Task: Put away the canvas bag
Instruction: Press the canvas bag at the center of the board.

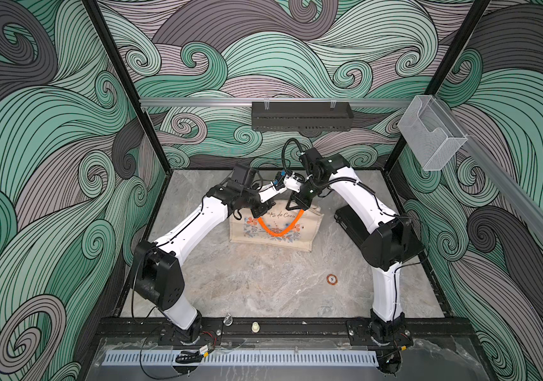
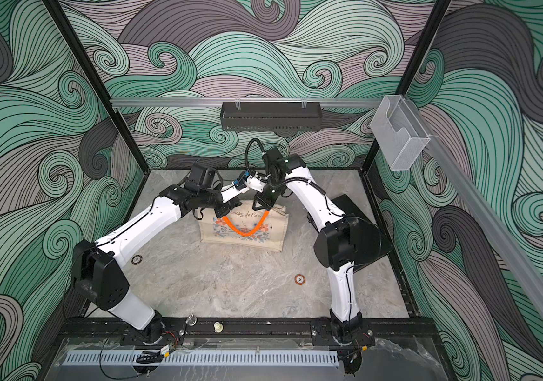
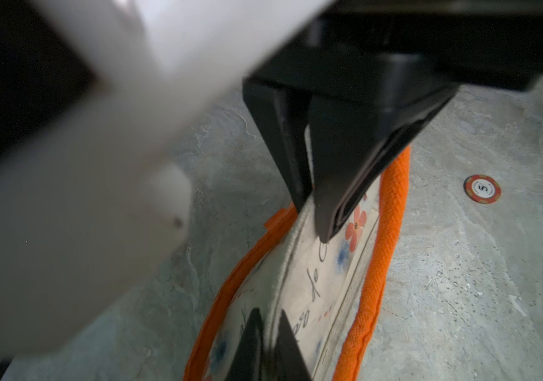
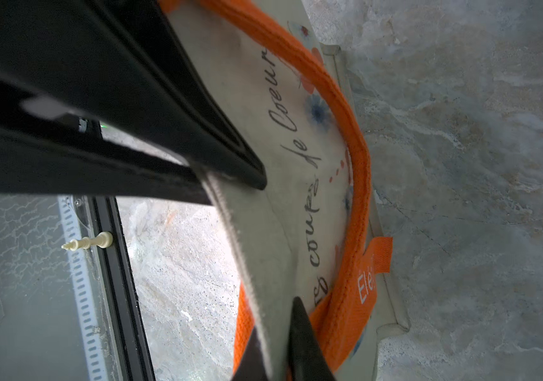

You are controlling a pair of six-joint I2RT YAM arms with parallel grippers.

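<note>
The canvas bag (image 1: 276,236) (image 2: 247,236) stands upright at the back middle of the table, beige with cursive lettering, a floral print and an orange rope handle (image 1: 278,230) hanging down its front. My left gripper (image 1: 258,211) (image 3: 268,333) is shut on the bag's top rim just left of its middle. My right gripper (image 1: 297,207) (image 4: 276,346) pinches the same rim further right, fabric filling the narrow space between its fingers. Each wrist view also shows the other gripper on the rim: right gripper (image 3: 313,217), left gripper (image 4: 230,188). An orange tag (image 4: 379,257) sticks out by the handle.
A flat black case (image 1: 349,221) lies right of the bag, partly behind the right arm. Poker chips (image 1: 331,279) (image 2: 136,259) lie on the table. A black basket (image 1: 301,115) and a silver-grey mesh box (image 1: 432,132) hang on the wall rails. A chess piece (image 1: 255,326) stands on the front rail.
</note>
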